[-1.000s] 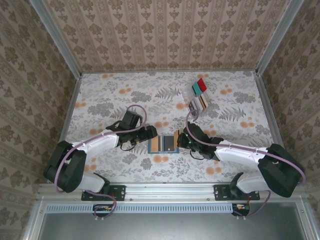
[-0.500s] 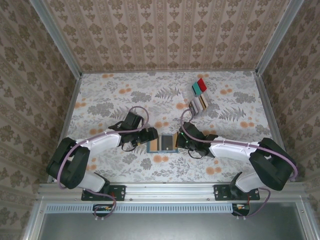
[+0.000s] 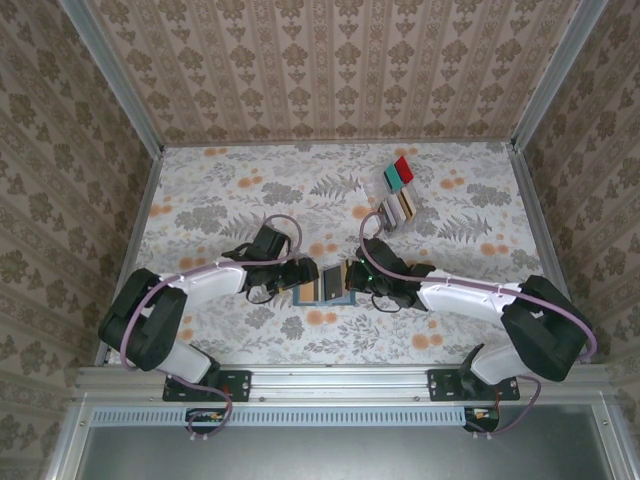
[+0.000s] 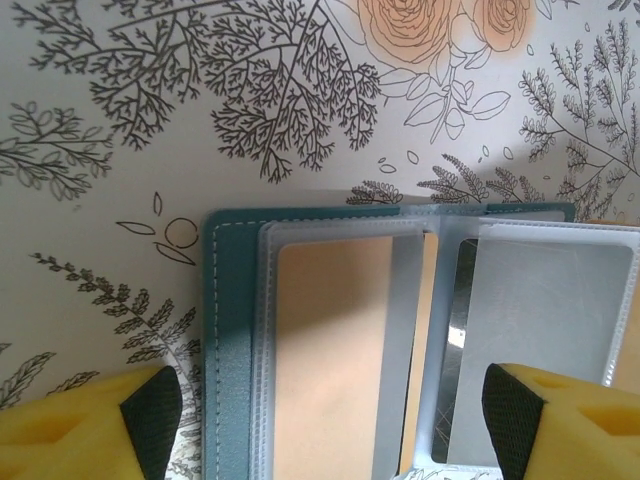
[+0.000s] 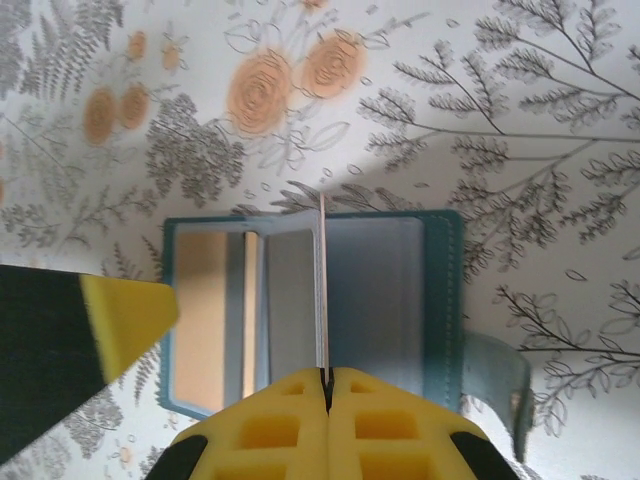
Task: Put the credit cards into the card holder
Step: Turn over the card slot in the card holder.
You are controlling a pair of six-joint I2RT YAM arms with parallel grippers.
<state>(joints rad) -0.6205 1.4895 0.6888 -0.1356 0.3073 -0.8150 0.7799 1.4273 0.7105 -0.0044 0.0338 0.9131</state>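
On the floral-print table (image 3: 220,190), the open dark teal card holder with clear sleeves (image 4: 235,330) lies flat between both grippers, a tan-brown card (image 4: 330,350) sitting in one sleeve. The left gripper (image 4: 325,410) hangs over it, jaws spread wide and empty. The right gripper (image 5: 327,378) is clamped on a thin whitish sheet (image 5: 322,280) stood on edge over the holder's middle; whether it is a card or a sleeve leaf cannot be told. Doing this well probably means the left pads (image 4: 70,430) pinning the holder while the right holds the edge square to the slot.
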